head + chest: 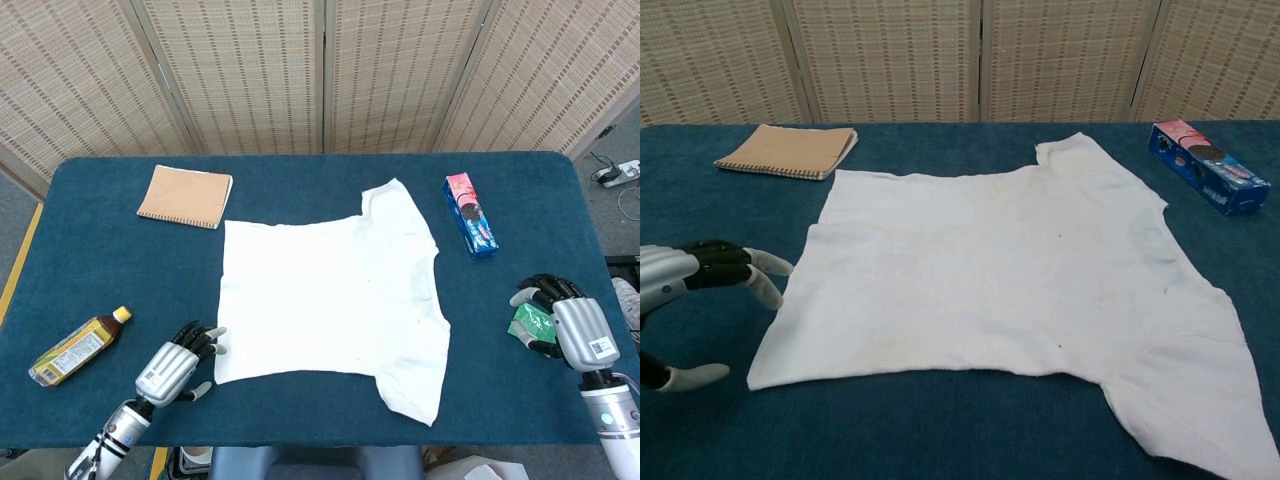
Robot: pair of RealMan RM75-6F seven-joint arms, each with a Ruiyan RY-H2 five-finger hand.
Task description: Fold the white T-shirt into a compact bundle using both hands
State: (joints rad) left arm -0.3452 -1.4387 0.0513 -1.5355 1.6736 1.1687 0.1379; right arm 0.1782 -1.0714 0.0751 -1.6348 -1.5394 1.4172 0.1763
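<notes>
shirt flat mid-bench | left hand just beside its near-left corner, fingers spread, holding nothing | right hand far right over green packet, fingers curled, grip unclear

T-shirt lies flat mid-table, sleeves toward my right. My left hand sits just beside its near left corner, fingers spread, holding nothing. A bottle lies on its side further left. Notebook behind the shirt's far left corner. Biscuit box off the far right. My right hand hovers over a packet near the right edge.
</notes>
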